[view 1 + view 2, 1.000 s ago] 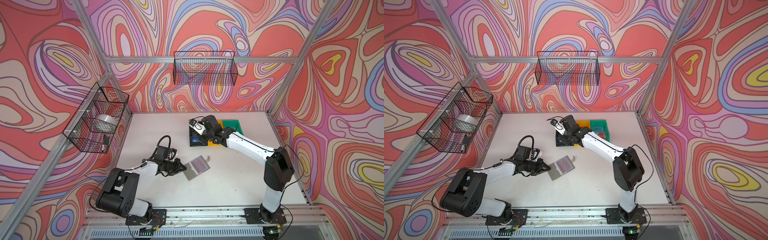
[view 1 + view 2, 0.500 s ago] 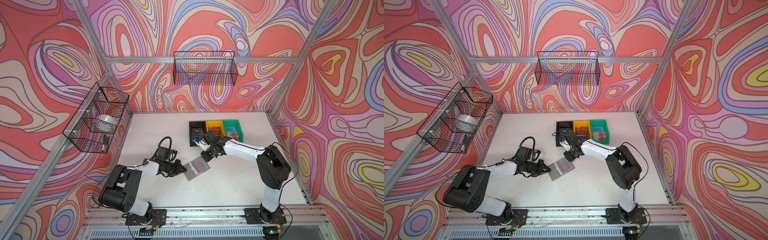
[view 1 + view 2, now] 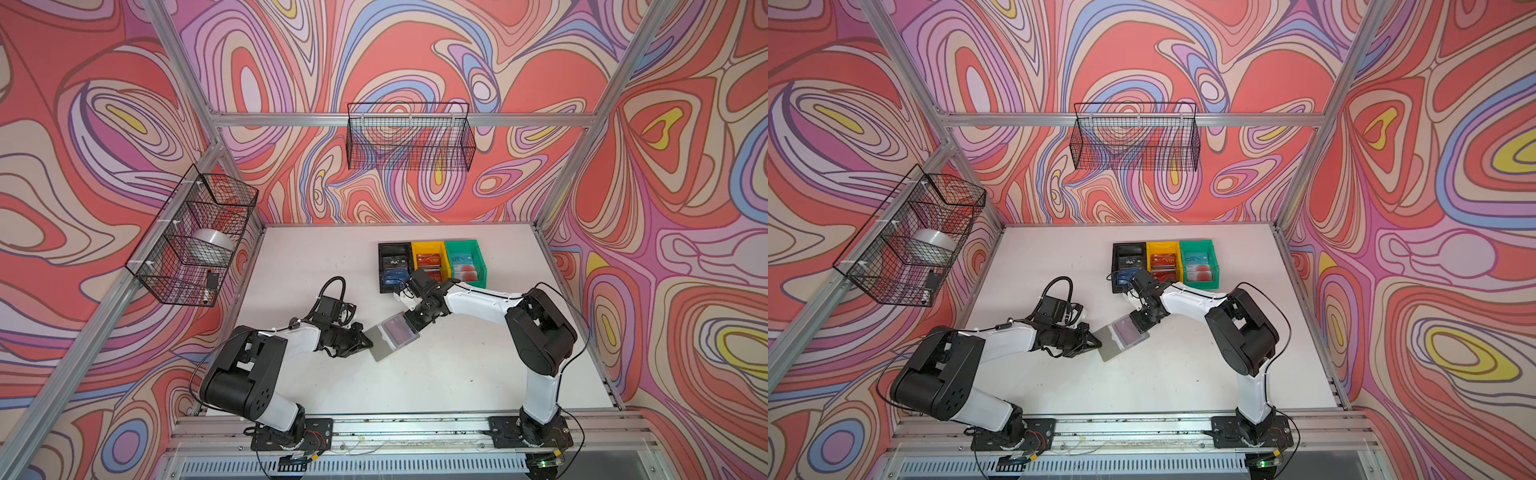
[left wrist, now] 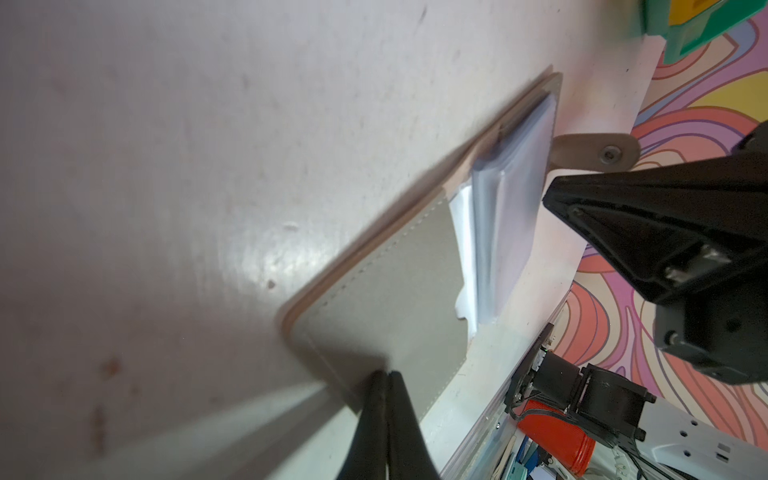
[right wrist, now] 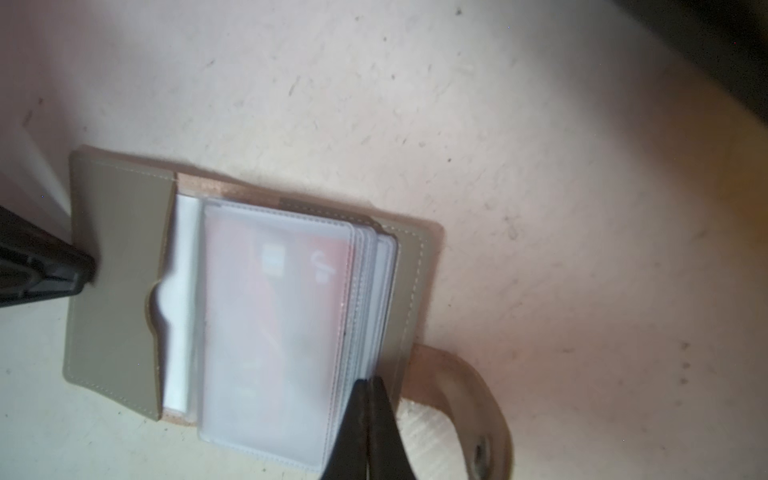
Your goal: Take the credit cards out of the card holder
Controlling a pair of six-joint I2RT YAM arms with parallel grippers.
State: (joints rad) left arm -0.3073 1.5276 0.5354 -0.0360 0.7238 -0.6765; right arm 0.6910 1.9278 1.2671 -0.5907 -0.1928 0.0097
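Found the right gripper (image 5: 368,380) closed, tips together at the free edge of the clear sleeves (image 5: 374,291); could not tell whether a sleeve was pinched between them; found the left gripper (image 4: 384,376) closed likewise, tips resting on the outer edge of the grey cover (image 4: 386,299) on the opposite side; saw the card holder (image 3: 392,338) lying open near the middle of the bench (image 3: 457,374), between both grippers; saw a red credit card (image 5: 282,299) under the topmost sleeve, closing tab (image 5: 469,399) curling up off the bench; noted, toward the far edge, black bin (image 3: 380,270), yellow bin (image 3: 428,244) and green bin (image 3: 480,262) side by side, holding blue cards (image 3: 394,272), red cards (image 3: 428,261) and pale cards (image 3: 463,264).
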